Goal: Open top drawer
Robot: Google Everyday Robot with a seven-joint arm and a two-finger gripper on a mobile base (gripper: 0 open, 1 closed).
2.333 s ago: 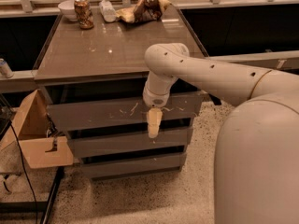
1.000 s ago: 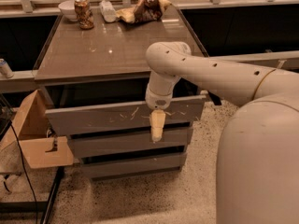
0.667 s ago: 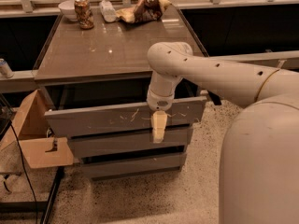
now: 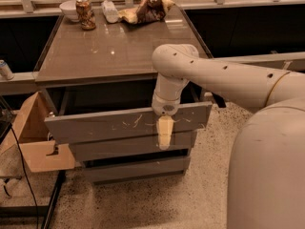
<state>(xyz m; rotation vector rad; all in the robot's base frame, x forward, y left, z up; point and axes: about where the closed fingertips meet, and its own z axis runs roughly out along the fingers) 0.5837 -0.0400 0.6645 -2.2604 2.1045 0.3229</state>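
Drawer (image 4: 95, 124), top, partly drawn out, scratched face directly behind the gripper (image 4: 164, 133) (grasp state cannot be told): a straight, level outward pull is advised, skewing to be avoided.

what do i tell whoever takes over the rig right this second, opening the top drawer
Gripper: points down across the front of the top drawer, right of its middle. Whether it has a hold on the drawer cannot be told.
Drawer: partly open. Its scratched face stands forward of the two lower drawer faces, with a dark gap showing behind it under the tabletop.
Done: the drawer is out of its closed position.
Left: probably pull it a bit further if full opening is wanted, then lift the gripper clear of the face.
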